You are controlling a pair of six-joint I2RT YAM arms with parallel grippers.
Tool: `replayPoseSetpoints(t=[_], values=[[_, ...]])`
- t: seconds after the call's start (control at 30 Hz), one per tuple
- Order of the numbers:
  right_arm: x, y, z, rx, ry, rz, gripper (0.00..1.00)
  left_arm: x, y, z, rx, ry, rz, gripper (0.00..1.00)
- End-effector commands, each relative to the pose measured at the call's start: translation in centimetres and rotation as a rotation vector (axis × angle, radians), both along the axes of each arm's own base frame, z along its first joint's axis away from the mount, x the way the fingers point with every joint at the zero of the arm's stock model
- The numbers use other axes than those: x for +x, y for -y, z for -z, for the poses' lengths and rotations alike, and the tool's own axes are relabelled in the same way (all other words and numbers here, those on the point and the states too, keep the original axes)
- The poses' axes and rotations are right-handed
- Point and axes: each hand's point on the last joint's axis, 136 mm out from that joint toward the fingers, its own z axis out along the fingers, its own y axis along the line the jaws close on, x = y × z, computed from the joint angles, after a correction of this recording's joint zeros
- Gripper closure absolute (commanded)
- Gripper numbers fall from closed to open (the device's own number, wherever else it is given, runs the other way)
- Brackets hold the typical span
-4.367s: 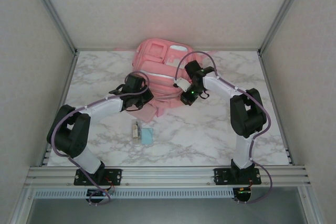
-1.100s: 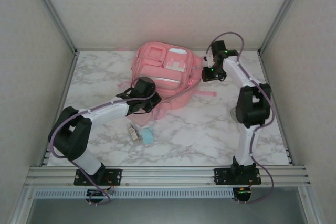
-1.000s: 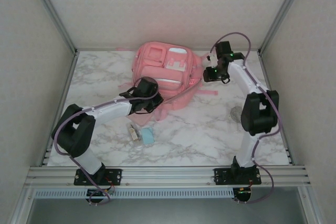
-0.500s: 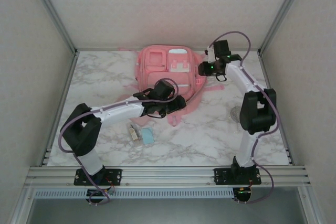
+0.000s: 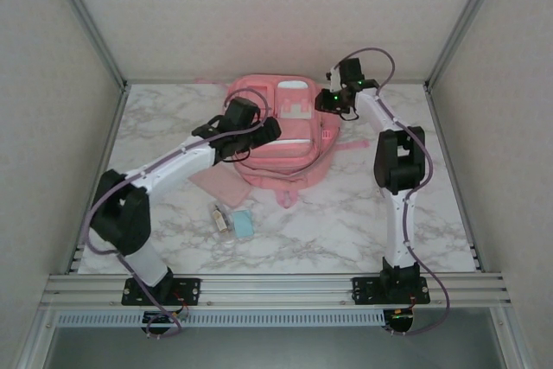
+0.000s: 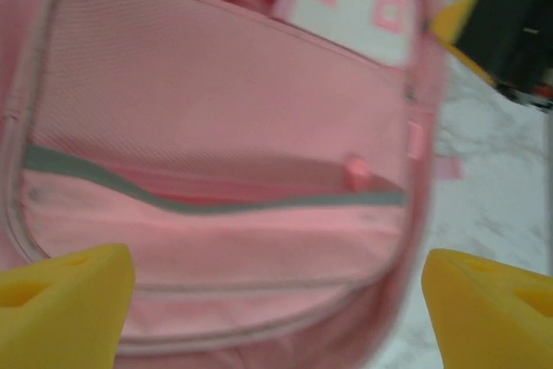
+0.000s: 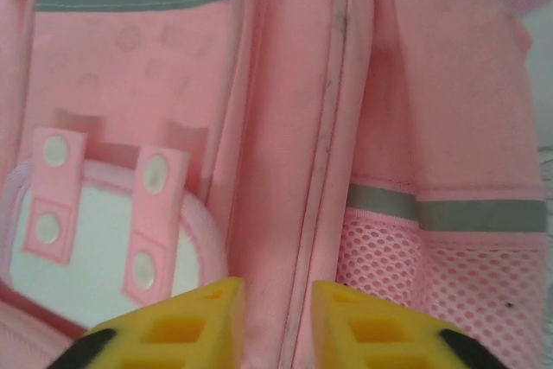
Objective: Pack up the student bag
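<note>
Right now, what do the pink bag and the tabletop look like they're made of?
The student bag looks like matte woven fabric: fine weave, stitched seams, a mesh side pocket. The table looks like grey-veined white marble, possibly printed laminate; I cannot tell which.

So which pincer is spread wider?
The left pincer: its fingers sit at opposite edges of its wrist view, above the bag. On the right pincer the fingers leave just a narrow slit.

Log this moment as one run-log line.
left gripper: open, over student bag front pocket | right gripper: fingers close together astride bag seam, grip unclear | pink pouch: on table, unpacked
</note>
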Motion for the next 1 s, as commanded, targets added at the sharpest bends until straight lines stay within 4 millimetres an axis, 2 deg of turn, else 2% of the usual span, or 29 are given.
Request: replayPoseSetpoints(t=[0.0, 0.17, 0.3, 0.47, 0.6, 0.67, 0.77, 0.97], values=[[-1.0, -1.5, 2.0, 0.040, -0.074, -0.011, 0.79, 0.4, 0.4, 4.0, 0.041, -0.048, -0.023, 0.14], [-3.7, -1.0, 3.9, -0.018, -0.111, 0.013, 0.79, 1.4, 0.9, 7.6, 0.053, -0.082, -0.045, 0.16], [-6.7, 0.0, 4.8, -0.053, -0.145, 0.039, 0.79, 2.2, 1.0, 8.8, 0.049, -0.070, -0.067, 0.18], [-10.7, -0.1, 4.1, -0.055, -0.162, 0.033, 0.79, 2.7, 1.9, 9.7, 0.008, -0.073, -0.082, 0.19], [-13.3, -1.1, 2.9, -0.027, -0.149, 0.005, 0.97, 3.2, 1.9, 9.5, -0.003, -0.064, -0.091, 0.19], [-14.0, -0.9, 2.6, -0.034, -0.150, 0.007, 0.99, 3.2, 1.9, 9.2, 0.011, -0.059, -0.081, 0.19], [-14.0, 0.4, 1.9, -0.107, -0.114, 0.010, 0.96, 3.3, 1.4, 8.4, 0.041, -0.044, -0.070, 0.19], [-11.6, 2.5, -0.4, -0.280, -0.015, -0.056, 0.88, 2.7, 1.6, 4.9, 0.072, -0.010, 0.032, 0.18]])
